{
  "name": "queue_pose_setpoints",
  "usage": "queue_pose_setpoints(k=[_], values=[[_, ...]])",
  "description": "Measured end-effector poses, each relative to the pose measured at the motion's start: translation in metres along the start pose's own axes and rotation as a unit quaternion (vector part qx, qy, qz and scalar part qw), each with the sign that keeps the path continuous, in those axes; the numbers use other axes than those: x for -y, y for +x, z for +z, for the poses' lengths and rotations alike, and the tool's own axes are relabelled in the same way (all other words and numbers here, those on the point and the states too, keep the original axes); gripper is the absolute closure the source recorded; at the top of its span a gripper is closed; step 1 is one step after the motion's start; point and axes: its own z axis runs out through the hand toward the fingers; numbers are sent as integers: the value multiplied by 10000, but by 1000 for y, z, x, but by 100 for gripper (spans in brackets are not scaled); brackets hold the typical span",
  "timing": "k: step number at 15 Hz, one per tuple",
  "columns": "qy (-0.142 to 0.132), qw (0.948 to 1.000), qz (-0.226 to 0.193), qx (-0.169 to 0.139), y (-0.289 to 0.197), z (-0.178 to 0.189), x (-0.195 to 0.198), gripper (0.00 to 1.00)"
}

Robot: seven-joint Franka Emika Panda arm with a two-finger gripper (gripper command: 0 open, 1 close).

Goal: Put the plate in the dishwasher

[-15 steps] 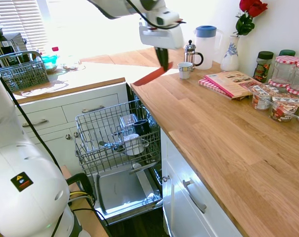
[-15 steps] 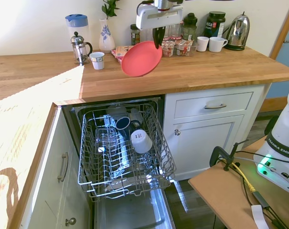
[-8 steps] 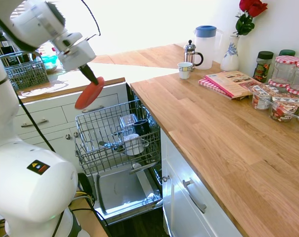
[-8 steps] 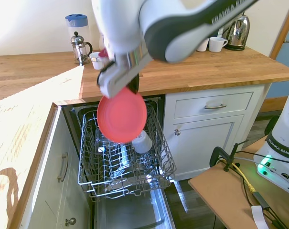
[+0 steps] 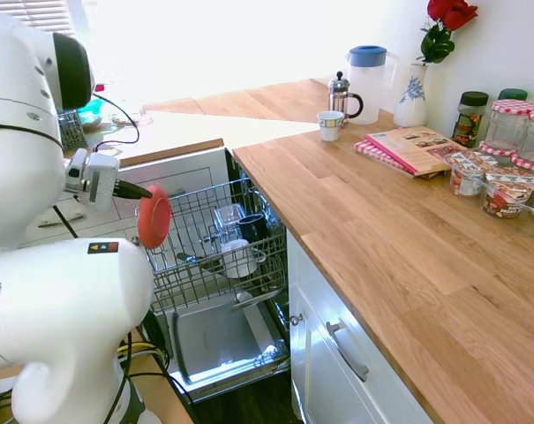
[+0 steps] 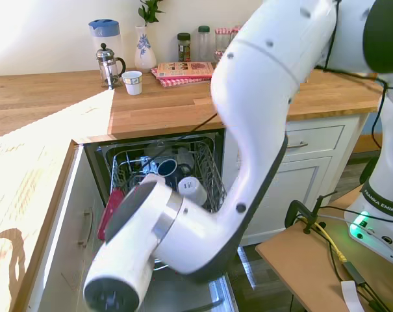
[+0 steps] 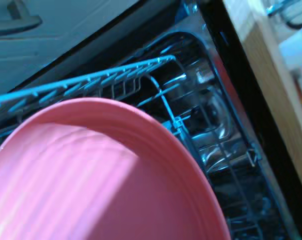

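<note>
The gripper (image 5: 132, 188) pinches the coral-pink plate (image 5: 154, 217) by its rim, the disc hanging nearly on edge just beyond the fingertips (face roughly upright), with the dishwasher's wire rack (image 5: 215, 240) directly ahead and below.

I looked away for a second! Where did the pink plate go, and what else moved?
The hand carried the plate off the counter and down to the near edge of the dishwasher rack, turning it up on edge. It still holds it. The cups in the rack, the small white cup and the jars stayed put.
</note>
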Motion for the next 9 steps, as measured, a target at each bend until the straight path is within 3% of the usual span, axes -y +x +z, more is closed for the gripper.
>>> queue_pose_setpoints(k=[1, 2, 5, 7, 9], values=[[-131, 9998, -65, -143, -8, 0, 11, 100], [-236, 9996, -114, -118, -11, 2, 21, 0], [-690, 9964, -262, 422, 5, 12, 38, 0], [-1022, 9886, -416, 1022, 22, 13, 36, 0], [-1324, 9776, -545, 1545, 37, 16, 33, 0]])
